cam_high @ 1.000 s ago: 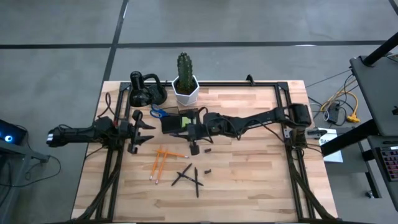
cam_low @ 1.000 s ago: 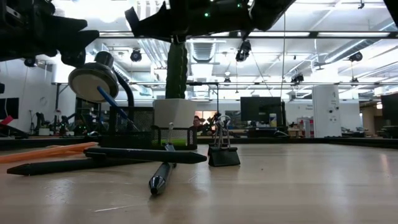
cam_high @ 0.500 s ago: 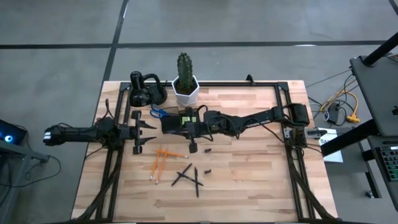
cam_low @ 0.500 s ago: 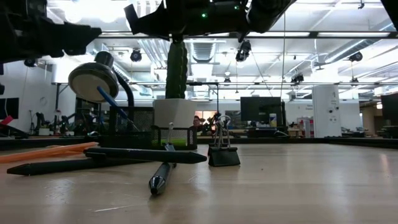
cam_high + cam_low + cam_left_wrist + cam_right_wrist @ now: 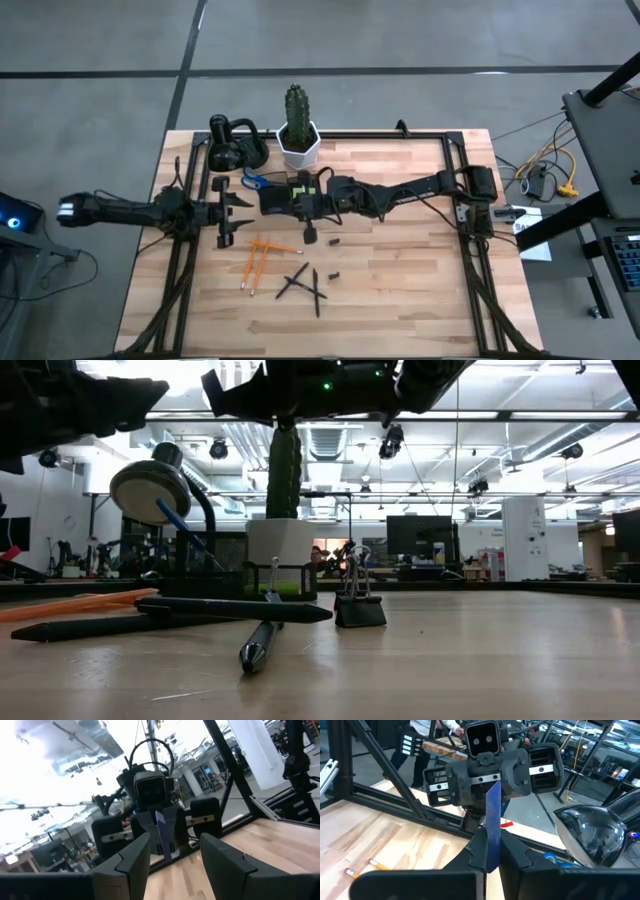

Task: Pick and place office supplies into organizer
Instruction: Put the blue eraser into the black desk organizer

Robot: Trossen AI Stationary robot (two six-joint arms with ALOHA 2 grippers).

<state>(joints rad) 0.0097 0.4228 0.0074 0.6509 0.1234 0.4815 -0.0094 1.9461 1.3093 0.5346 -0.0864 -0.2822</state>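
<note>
On the wooden bench [image 5: 400, 290] the loose supplies still lying out can be counted from above: three orange pencils [image 5: 256, 258] and three black pens [image 5: 305, 283], plus two small dark bits [image 5: 333, 274] beside them. Two pencils run mostly front-to-back; the third lies crosswise toward the right gripper. The pens form a loose crossed cluster nearer the bench's front edge; in the low view two lie almost crosswise and one points toward the camera, with a black binder clip [image 5: 360, 603] standing upright just behind them. The dark organizer [image 5: 283, 195] sits at the back of the bench near the white hexagonal cactus pot [image 5: 299, 146], with a lime-green sticky-note pad [image 5: 298, 194] inside and the blue-handled scissors [image 5: 254, 182] by its left end. The right gripper [image 5: 491, 851] hangs at the organizer's right side, clenched on a thin blue strip [image 5: 493, 817] that stands upright between its fingers. The left gripper [image 5: 236, 209] hovers left of the organizer, above the pencils, released and holding nothing.
</note>
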